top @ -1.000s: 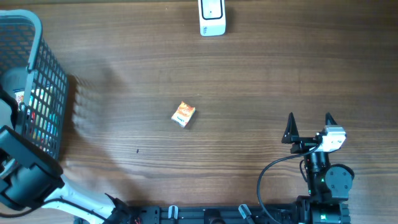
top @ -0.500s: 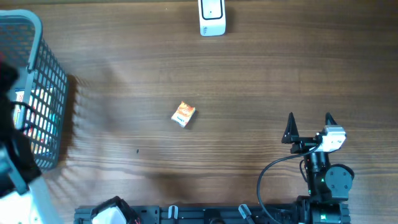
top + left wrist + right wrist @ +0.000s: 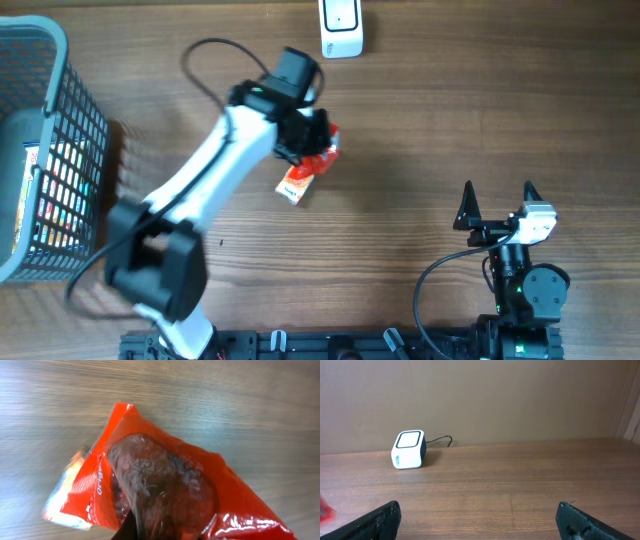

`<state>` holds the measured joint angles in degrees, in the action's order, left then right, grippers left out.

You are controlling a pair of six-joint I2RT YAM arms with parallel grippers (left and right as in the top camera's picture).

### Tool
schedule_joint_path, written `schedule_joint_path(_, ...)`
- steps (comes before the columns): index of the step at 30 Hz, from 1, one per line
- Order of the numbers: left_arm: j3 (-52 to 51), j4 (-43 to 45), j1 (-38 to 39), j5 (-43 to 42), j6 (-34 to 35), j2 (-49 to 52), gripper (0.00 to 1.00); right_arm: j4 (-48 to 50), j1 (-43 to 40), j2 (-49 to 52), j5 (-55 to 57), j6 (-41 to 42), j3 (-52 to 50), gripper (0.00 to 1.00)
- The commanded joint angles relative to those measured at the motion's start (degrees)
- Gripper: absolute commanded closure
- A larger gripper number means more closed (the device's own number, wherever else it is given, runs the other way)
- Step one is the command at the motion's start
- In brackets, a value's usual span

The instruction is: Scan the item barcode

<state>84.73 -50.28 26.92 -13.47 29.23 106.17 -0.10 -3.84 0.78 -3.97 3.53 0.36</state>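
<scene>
Counter [image 3: 450, 120]: we are looking at brown wood grain.
Red packet [image 3: 324, 158]: being held near the middle, just beside a small orange pack [image 3: 295, 186].
Left jaws: clamping the red packet.
Scanner [image 3: 341, 27]: sitting at the far edge.
Right jaws: standing wide apart, holding nothing.

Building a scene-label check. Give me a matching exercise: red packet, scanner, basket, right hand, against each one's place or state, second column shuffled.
Column one
1. red packet
2. scanner
3. basket
4. right hand

Column two
A. at the left edge of the table
B. open, at the front right of the table
C. gripped by the left hand
D. at the far edge of the table

Pairs: 1-C, 2-D, 3-A, 4-B
</scene>
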Motion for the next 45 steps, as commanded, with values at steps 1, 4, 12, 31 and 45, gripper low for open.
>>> schedule_joint_path(1, 0.3, 4.8, 1.9, 1.6, -0.5, 5.3, 0.69, 0.1, -0.2, -0.3, 0.6, -0.5, -0.1, 0.0)
schedule_joint_path(4, 1.0, 6.2, 1.5, 1.6, -0.5, 4.3, 0.38, 0.2, -0.2, -0.3, 0.6, -0.5, -0.1, 0.0)
schedule_joint_path(12, 14.6, -0.6, -8.0, 1.4, -0.5, -14.8, 0.23, 0.1, -0.2, -0.3, 0.6, -0.5, -0.1, 0.0)
schedule_joint_path(31, 8.9, -11.3, -68.3, 25.4, -2.3, -10.1, 0.0, 0.2, -0.2, -0.3, 0.6, -0.4, -0.1, 0.0)
schedule_joint_path(45, 8.1, -7.1, -76.3, 12.2, -20.3, 10.9, 0.0, 0.1, -0.2, -0.3, 0.6, -0.5, -0.1, 0.0)
